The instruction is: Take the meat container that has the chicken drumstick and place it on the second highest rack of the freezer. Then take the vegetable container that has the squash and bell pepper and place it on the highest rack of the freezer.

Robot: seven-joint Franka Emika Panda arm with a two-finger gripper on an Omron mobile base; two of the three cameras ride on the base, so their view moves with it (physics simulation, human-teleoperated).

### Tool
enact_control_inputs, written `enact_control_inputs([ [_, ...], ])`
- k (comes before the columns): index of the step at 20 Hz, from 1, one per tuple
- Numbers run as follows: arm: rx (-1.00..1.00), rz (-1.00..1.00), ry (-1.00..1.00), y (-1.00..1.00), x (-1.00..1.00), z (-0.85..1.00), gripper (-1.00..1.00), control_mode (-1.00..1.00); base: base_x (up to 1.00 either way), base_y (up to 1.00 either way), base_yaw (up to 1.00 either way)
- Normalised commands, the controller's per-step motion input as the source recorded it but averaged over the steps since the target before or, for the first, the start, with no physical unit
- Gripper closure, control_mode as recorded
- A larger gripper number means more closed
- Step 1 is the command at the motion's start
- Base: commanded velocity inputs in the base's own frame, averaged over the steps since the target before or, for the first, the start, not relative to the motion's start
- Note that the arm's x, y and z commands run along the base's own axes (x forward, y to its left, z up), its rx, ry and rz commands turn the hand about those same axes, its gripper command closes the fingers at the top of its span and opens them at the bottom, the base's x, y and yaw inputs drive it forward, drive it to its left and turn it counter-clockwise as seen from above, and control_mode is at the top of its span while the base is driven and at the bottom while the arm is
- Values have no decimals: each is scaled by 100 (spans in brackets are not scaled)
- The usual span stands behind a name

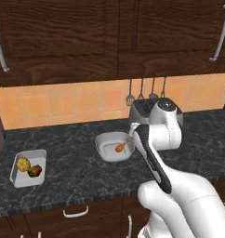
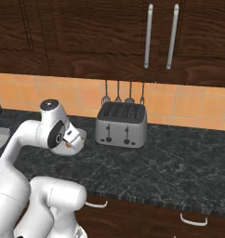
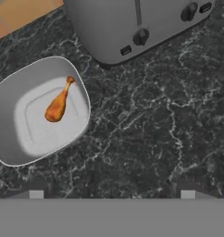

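Gripper: the two-finger gripper (image 3: 112, 194) hangs above the dark marble counter (image 3: 151, 134) with its jaws spread wide and nothing between them. Just the two pale fingertips (image 3: 36, 194) peek up at the bottom of the hand view.

Meat container: a shallow white tray (image 1: 113, 146) sits flat on the counter, just in front of and to the left of the toaster (image 2: 122, 123). In the hand view it lies to the left of the gripper, not under it.

Chicken drumstick: a small orange-brown drumstick (image 3: 59, 102) lies near the middle of the meat container, bone end pointing towards the toaster.

Vegetable container: a second white tray (image 1: 29, 168) rests well apart, towards the left end of the counter in the left base view.

Squash and bell pepper: the yellow squash (image 1: 23, 163) and the red-orange bell pepper (image 1: 35, 170) lie side by side inside the vegetable container.

Arm: the white arm (image 1: 154, 153) reaches over the counter, its wrist partly covering the meat container's right edge in the left base view.

Progress: both containers are on the counter, so neither placement appears done. By my reading, the task is at its very start.

Left to do: grasp the meat container, carry it to the freezer's second highest rack, then move the vegetable container to the highest rack.
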Motion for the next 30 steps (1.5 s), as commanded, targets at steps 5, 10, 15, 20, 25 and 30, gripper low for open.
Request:
enact_control_inputs([
  [5, 1, -1, -4, 5, 45, -28, -100, -100, 0, 0, 0],
  [10, 2, 0, -1, 4, 19, -13, -100, -100, 0, 0, 0],
  [15, 1, 0, 11, 0, 28, -9, -100, -100, 0, 0, 0],
  [20, 2, 0, 11, 2, 27, -24, -100, -100, 0, 0, 0],
  [25, 0, 0, 4, 18, 28, -41, -100, -100, 0, 0, 0],
  [30, 0, 0, 0, 23, 18, -45, -100, -100, 0, 0, 0],
])
